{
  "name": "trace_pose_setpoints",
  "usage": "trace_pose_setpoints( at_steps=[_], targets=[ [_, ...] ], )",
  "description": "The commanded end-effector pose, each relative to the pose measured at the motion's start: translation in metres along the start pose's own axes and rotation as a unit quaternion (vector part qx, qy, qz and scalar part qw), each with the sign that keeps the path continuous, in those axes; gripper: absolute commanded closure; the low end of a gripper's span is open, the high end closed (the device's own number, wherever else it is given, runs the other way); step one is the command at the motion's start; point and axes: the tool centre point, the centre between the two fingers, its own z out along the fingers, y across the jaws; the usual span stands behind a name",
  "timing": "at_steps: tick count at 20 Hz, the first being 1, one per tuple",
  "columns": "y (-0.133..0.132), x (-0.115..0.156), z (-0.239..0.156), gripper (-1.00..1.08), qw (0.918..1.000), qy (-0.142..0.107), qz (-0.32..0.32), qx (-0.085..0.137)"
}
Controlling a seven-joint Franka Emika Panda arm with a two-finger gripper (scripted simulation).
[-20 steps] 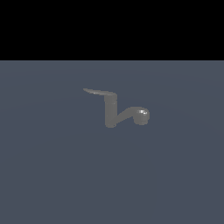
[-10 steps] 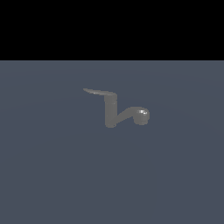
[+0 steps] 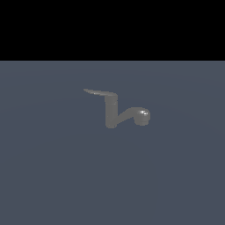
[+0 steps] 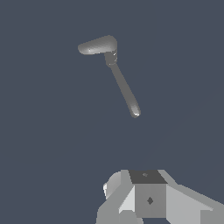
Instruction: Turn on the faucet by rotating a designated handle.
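The small grey faucet (image 3: 112, 112) stands alone on the dark floor, its post upright. Its handle (image 3: 99, 92), a thin flat lever, sticks out from the top of the post toward the exterior view's left. The curved spout ends in a round head (image 3: 142, 116) toward the right. From above, the wrist view shows the handle (image 4: 95, 45) and the long spout (image 4: 127, 92). My gripper (image 4: 146, 194) appears only as grey blocky parts at that picture's edge, well apart from the faucet. Its fingertips are not clear. No gripper shows in the exterior view.
A flat dark blue-grey floor (image 3: 52, 176) surrounds the faucet. Black background lies beyond its far edge.
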Motion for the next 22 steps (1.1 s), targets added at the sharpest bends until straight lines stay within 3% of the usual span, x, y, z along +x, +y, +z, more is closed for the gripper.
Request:
trace_pose_setpoints(
  at_steps=[1, 12, 22],
  targets=[
    [-0.002, 0.007, 0.002, 1.08, 0.9999, -0.001, 0.009, 0.005],
    [-0.019, 0.067, 0.025, 1.08, 0.9948, -0.013, 0.093, 0.039],
    [-0.046, 0.143, 0.073, 1.08, 0.9738, -0.033, 0.217, 0.060]
  ],
)
